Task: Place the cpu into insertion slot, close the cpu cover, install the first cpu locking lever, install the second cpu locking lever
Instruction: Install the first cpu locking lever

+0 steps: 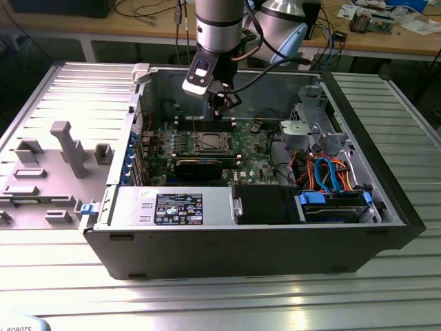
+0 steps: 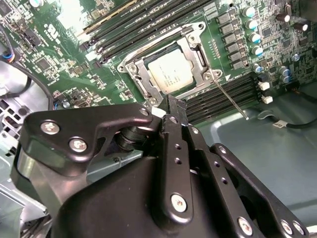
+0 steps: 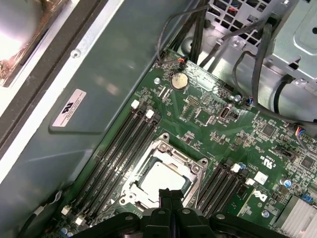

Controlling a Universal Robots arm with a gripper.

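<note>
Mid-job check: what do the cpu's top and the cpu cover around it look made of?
The cpu: top looks like matte silvery-grey metal, pale and evenly dull, with faint print. The cpu cover: bare shiny sheet metal, probably steel, with bright glints along its bent edges.

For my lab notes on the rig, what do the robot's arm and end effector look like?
The arm is a silvery cylinder with a black band. A black cable loops beside it, and a pale grey block sits at the wrist. The end effector is matte black, built of linked plates with silver screws.
</note>
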